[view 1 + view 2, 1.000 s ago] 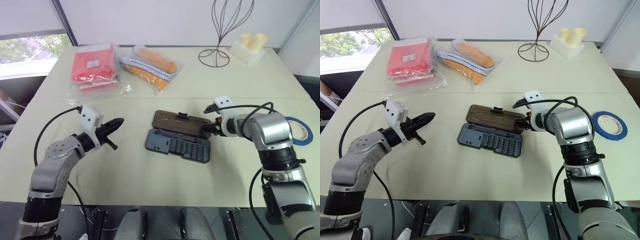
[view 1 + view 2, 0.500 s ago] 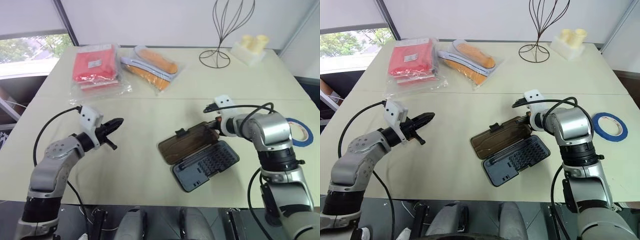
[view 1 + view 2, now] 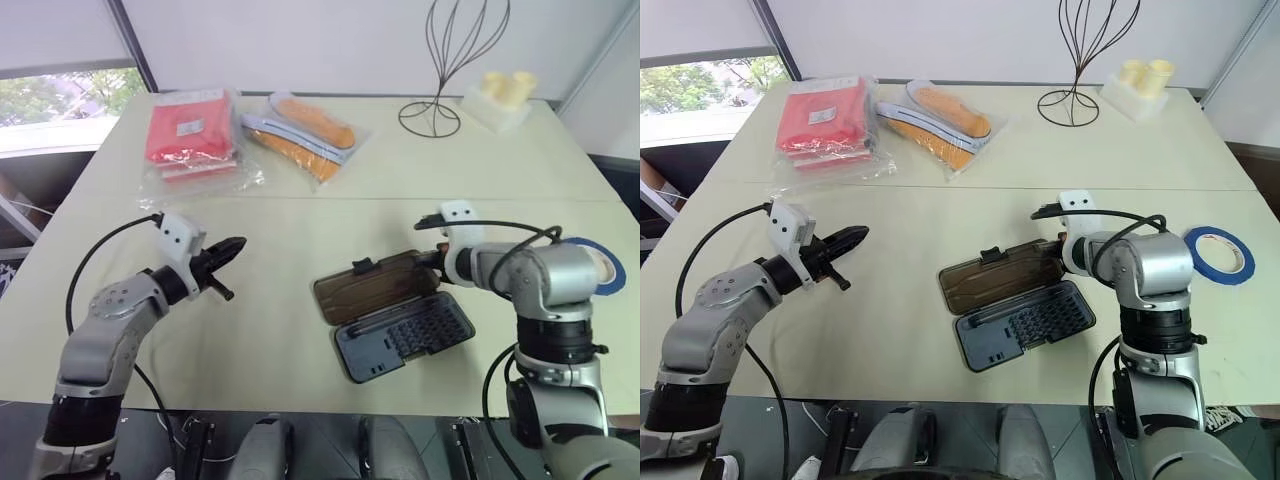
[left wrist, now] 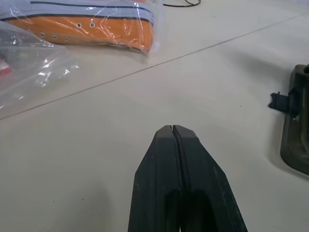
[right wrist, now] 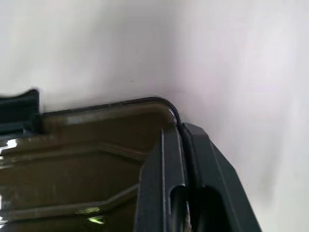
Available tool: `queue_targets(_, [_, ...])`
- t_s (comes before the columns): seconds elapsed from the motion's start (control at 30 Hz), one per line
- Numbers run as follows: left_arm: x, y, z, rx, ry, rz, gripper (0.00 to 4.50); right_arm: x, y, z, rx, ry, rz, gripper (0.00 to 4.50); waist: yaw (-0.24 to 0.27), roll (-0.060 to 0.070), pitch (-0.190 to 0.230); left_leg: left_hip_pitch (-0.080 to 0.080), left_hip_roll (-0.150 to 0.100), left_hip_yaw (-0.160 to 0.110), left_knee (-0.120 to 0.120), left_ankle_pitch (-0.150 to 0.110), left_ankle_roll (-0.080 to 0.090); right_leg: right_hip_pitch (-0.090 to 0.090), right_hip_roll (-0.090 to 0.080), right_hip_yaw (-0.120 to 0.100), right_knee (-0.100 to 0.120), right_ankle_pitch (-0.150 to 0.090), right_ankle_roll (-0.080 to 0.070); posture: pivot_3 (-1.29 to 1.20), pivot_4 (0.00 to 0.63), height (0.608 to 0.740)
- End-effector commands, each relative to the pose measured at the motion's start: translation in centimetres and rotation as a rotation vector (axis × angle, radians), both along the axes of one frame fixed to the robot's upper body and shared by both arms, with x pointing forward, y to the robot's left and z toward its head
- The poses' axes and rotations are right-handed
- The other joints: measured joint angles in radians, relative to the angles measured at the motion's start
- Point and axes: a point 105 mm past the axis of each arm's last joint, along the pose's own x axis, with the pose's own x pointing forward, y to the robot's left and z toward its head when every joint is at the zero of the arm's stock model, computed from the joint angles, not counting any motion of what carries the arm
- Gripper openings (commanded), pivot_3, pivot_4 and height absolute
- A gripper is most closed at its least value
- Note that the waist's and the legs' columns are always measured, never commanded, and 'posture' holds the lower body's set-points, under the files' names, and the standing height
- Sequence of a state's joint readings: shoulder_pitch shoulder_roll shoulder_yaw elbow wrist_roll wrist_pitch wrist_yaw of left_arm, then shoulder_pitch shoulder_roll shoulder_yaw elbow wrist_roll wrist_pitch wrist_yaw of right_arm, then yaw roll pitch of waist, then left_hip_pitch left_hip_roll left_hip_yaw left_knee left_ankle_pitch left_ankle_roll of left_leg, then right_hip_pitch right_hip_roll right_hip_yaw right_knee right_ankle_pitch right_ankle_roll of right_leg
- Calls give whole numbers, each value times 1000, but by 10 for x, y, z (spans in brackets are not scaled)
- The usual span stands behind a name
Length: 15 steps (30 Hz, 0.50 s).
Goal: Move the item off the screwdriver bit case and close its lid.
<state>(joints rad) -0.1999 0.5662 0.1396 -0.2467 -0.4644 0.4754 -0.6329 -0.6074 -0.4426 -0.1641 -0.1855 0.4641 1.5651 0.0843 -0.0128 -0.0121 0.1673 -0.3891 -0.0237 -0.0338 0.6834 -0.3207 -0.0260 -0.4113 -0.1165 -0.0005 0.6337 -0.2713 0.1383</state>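
The screwdriver bit case (image 3: 403, 337) lies open on the surface (image 3: 300, 240), toward the near edge and right of centre. Its long axis runs on a diagonal, from the near left up toward the far right. The dark grey tray with its rows of bits faces up, on the near side. The lid (image 3: 377, 285), translucent smoky brown, lies folded back flat on the far side of the tray, parallel to it, with its latch tab (image 3: 362, 266) projecting from the far long edge.

The right gripper (image 3: 436, 262) is at the right end of the lid. Its jaws are closed; the right wrist view shows them pressed together over the lid's rounded corner (image 5: 166, 107), with the lid's edge appearing to run between them.

The left gripper (image 3: 235, 246) hangs above the surface well to the left of the case, pointing toward the far right, past the far side of it. Its jaws are closed on nothing, the two fingers (image 4: 159, 159) meeting along a thin seam in the left wrist view.

The roll of blue tape (image 3: 1218, 253) lies flat on the surface near the right edge, clear of the case and beyond the right arm.

Toward the far left corner lie a red plastic-wrapped packet (image 3: 188, 135) and, just beside it, an orange plastic-wrapped packet (image 3: 300, 132). A wire stand (image 3: 432, 105) and a pale block with two cylinders (image 3: 503, 92) sit near the far edge on the right.
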Motion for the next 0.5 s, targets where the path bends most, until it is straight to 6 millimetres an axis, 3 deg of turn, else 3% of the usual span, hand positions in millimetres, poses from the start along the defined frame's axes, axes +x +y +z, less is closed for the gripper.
queue_targets(0.03, [-2,0,13,15,-53,-13,0,-16,2,-27,62,129,-38,32,0,-1,-1,0,0,0,0,0,0,0,0,0,0,0,0,0,150,740])
queue_targets(0.27, [0,-3,14,17,-54,-26,0,-27,-6,-24,89,199,-70,32,0,-2,-1,0,1,0,0,0,0,1,0,0,0,0,0,0,150,740])
queue_targets(0.5, [0,-3,14,22,-54,-31,0,-52,1,-21,109,297,-58,32,2,-2,-1,0,1,0,0,-4,7,2,0,-1,-1,0,0,0,150,740])
